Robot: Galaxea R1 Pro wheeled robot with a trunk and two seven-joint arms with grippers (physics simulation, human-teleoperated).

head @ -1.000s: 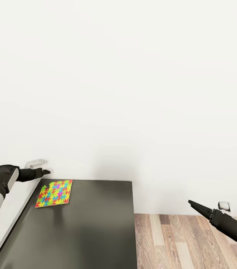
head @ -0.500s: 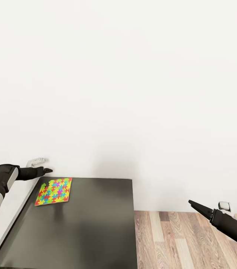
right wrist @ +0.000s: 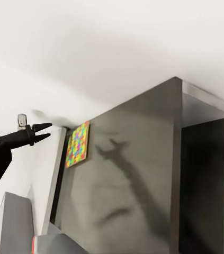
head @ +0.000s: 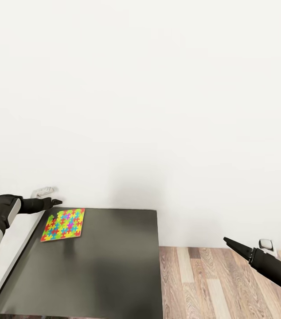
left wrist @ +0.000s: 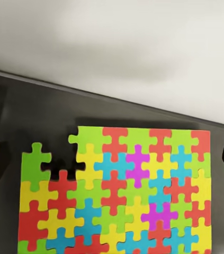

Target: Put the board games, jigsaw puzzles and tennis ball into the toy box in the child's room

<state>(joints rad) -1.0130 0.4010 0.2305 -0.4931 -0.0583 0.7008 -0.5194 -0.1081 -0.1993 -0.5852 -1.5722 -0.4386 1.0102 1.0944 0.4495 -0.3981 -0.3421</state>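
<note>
The flat multicoloured jigsaw puzzle square (head: 64, 224) lies at the dark cabinet top's (head: 109, 270) far left corner; the empty, wide-open left gripper (head: 56, 202) hovers beside it, probably to grasp it. The right gripper is open and empty.

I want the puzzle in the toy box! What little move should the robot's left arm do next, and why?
Probably lower the left fingers toward the small flat multicoloured jigsaw puzzle. It lies flat on the dark grey cabinet top beside the white wall, and the fingers hover at its far corner, not touching it.

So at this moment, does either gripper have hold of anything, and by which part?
Nothing is held. The left gripper hovers just beyond the multicoloured mosaic jigsaw puzzle square lying on the dark grey cabinet top; the right gripper hangs empty over the wooden floor.
</note>
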